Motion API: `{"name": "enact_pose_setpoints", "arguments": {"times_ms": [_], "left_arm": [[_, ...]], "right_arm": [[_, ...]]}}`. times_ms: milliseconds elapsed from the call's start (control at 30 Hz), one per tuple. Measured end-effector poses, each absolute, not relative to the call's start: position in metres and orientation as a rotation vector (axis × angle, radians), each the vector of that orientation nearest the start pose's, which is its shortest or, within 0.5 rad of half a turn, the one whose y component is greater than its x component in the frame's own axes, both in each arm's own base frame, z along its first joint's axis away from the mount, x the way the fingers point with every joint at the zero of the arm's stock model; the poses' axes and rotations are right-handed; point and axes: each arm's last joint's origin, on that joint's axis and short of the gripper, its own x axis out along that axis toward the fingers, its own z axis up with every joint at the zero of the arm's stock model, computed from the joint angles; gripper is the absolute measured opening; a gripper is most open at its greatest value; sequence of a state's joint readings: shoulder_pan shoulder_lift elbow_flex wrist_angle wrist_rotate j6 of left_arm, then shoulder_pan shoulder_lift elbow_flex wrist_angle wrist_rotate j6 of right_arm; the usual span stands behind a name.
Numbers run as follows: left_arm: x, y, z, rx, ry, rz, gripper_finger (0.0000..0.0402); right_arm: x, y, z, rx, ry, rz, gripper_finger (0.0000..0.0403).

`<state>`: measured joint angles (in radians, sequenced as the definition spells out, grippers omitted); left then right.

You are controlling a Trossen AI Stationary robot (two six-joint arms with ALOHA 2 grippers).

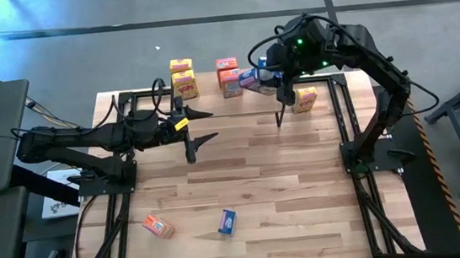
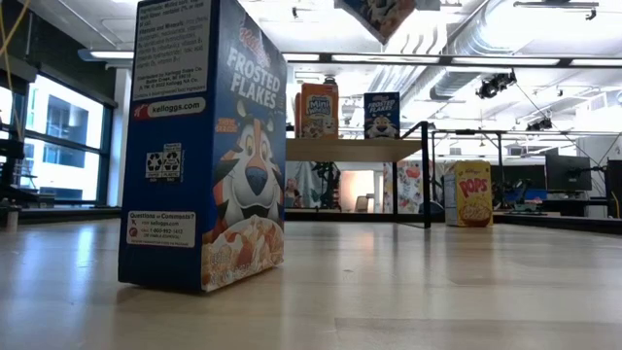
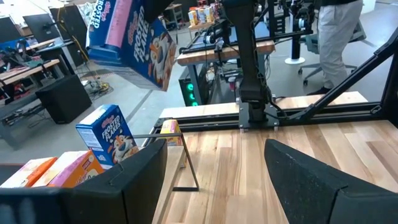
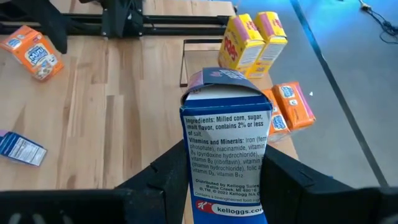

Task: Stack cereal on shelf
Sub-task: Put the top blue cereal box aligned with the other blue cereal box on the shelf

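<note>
My right gripper (image 4: 224,186) is shut on a blue cereal box (image 4: 227,143) and holds it in the air over the far side of the table (image 1: 250,78). The shelf (image 2: 350,149) carries an orange-red box (image 2: 318,109) and a blue box (image 2: 382,115), both upright on its plank. Two yellow boxes (image 4: 249,43) and orange-red ones (image 4: 292,106) stand near the far edge. One yellow box (image 1: 304,98) stands on the table beside the shelf. An orange-red box (image 1: 159,227) and a blue box (image 1: 227,221) stand near the near edge. My left gripper (image 1: 202,125) waits open over the table's left middle. My right gripper pinches the blue box between its two fingers (image 4: 166,180) at the box's end nearest the wrist (image 4: 227,199), one finger on each wide face. The narrow ingredients panel faces the wrist camera. The box is lifted clear and hangs tilted in the air (image 3: 127,37).
The black arm frames (image 1: 347,118) run along the table's left and right sides. A person (image 3: 336,37) stands beyond the table. A thin black shelf leg (image 2: 426,175) stands on the table. Bare wood lies across the table's middle (image 1: 259,168).
</note>
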<state>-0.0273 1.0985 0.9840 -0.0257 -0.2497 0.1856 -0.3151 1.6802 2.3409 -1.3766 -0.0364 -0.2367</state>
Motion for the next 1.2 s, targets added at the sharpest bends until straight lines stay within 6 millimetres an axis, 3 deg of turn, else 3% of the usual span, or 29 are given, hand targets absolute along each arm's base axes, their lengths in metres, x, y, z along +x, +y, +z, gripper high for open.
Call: {"name": "enact_pose_setpoints", "arguments": {"times_ms": [200, 367, 567, 733, 1200], "left_arm": [[0.244, 0.001, 0.356, 0.205, 0.178, 0.208, 0.0261], [0.229, 0.003, 0.359, 0.202, 0.206, 0.264, 0.0261], [0.205, 0.009, 0.368, 0.186, 0.211, 0.340, 0.0262], [0.190, 0.016, 0.369, 0.172, 0.242, 0.377, 0.0262], [0.169, 0.033, 0.359, 0.103, 0.375, 0.479, 0.0262]], "right_arm": [[0.263, -0.086, 0.498, -0.074, 0.757, -0.189, 0.0151], [0.264, -0.088, 0.489, -0.064, 0.797, -0.186, 0.0151], [0.263, -0.100, 0.462, -0.078, 0.795, -0.218, 0.0151], [0.251, -0.111, 0.436, -0.079, 0.728, -0.241, 0.0151], [0.216, -0.124, 0.355, -0.082, 0.419, -0.246, 0.0151]]}}
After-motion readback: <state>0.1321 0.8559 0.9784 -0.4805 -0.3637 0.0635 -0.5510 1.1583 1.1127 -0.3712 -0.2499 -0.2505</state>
